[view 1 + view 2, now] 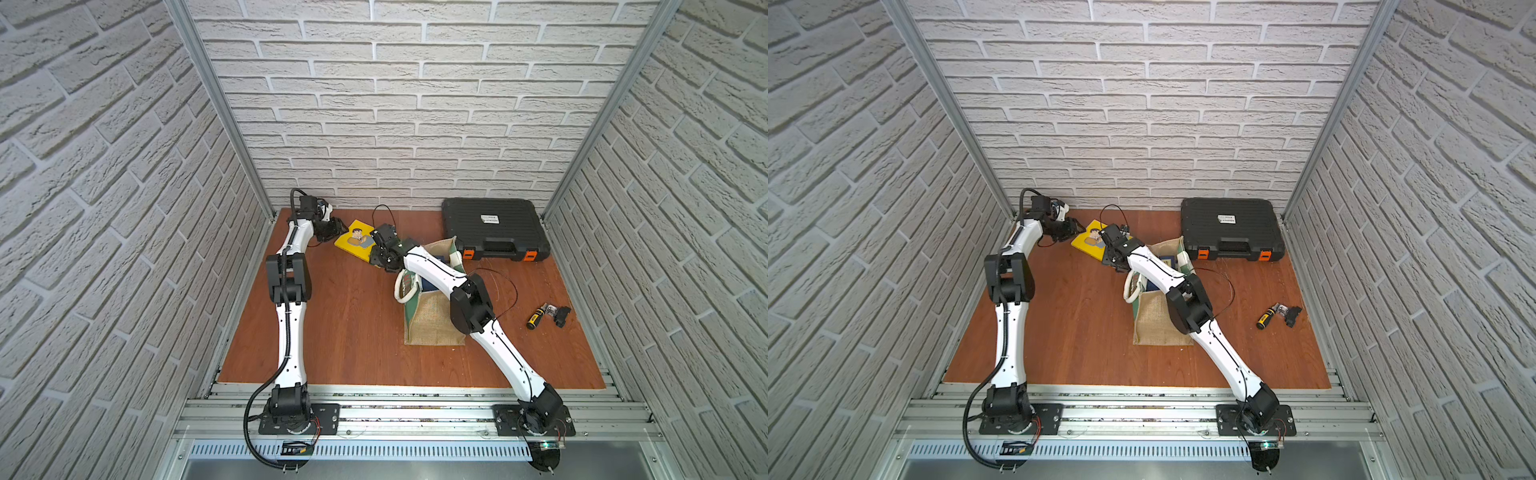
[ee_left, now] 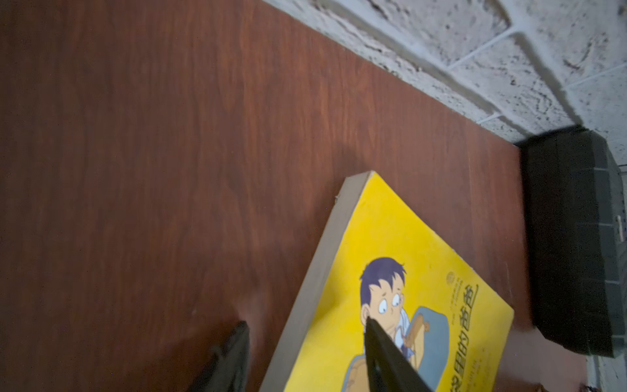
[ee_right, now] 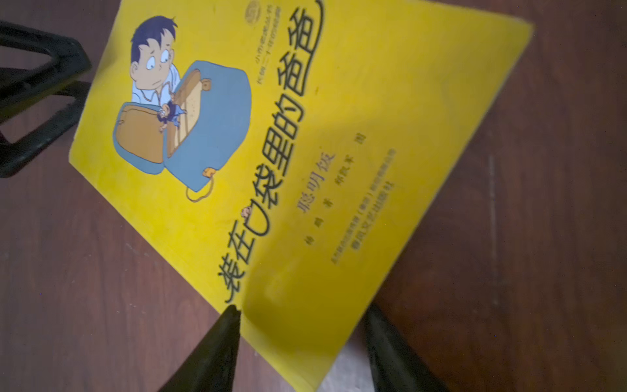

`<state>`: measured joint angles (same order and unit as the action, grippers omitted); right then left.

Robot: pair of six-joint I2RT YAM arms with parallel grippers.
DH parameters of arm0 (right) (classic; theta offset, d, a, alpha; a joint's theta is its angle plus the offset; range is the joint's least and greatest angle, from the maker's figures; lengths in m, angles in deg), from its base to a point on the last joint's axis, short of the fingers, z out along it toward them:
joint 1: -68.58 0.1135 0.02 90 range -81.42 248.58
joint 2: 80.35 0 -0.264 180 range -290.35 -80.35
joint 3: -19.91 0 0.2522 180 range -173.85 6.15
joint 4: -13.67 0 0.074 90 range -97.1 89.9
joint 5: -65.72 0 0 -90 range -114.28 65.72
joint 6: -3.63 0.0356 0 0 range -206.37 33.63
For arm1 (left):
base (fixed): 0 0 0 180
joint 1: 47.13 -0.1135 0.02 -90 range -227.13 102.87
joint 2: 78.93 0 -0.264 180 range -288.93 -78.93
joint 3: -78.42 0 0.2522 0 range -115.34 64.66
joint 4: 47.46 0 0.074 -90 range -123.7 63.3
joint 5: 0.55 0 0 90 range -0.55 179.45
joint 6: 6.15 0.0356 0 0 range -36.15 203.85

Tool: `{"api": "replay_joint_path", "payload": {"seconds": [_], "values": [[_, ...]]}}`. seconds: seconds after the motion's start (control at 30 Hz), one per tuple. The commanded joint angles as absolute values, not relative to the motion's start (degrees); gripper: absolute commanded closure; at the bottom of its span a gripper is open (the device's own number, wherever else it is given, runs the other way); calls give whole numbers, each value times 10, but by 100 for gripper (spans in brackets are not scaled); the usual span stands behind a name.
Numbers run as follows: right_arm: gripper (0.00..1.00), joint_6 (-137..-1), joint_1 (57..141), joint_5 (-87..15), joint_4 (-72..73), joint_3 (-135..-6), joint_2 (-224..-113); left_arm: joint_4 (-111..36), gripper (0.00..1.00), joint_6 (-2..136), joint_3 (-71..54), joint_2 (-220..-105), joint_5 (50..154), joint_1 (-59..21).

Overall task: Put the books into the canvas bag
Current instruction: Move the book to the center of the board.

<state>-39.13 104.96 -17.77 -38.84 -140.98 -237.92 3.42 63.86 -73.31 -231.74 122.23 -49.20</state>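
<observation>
Both part-open, left tool (image 2: 305,324) straddles an edge of the yellow book (image 2: 407,244), right tool (image 3: 301,309) its corner.

Left arm (image 1: 291,328) was stretched forward, right arm (image 1: 505,345) reached diagonally to its left, left gripper (image 2: 305,325) and right gripper (image 3: 302,309) faced each other, jaws parted.

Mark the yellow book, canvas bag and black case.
yellow book (image 1: 353,244): in a top view, front cover.
canvas bag (image 1: 428,326): in a top view, burlap front wall.
black case (image 1: 503,235): in a top view, lid.
</observation>
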Motion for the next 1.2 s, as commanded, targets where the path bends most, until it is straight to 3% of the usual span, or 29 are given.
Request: {"api": "replay_joint_path", "payload": {"seconds": [0.0, 0.1, 0.27, 0.53, 0.77, 0.93, 1.17], "values": [[52, -386, 1048, -214, -381, -1399, -2440, 67, 45, 647, -703, -2305, 1248, -485], [58, -389, 1053, -226, -374, -1379, -2425, 66, 46, 651, -668, -2284, 1254, -485], [59, -422, 1081, -229, -376, -1319, -2373, 62, 47, 665, -583, -2226, 1242, -486], [58, -439, 1145, -262, -345, -1106, -2228, -11, 47, 655, -305, -2047, 1214, -506], [56, -449, 1243, -267, -323, -949, -2104, -28, 39, 621, -123, -1887, 1177, -578], [53, -484, 1274, -259, -339, -933, -2044, -45, 36, 575, -26, -1764, 1148, -630], [51, -536, 1254, -217, -404, -988, -2045, -85, 34, 477, 127, -1631, 1148, -633]]}}
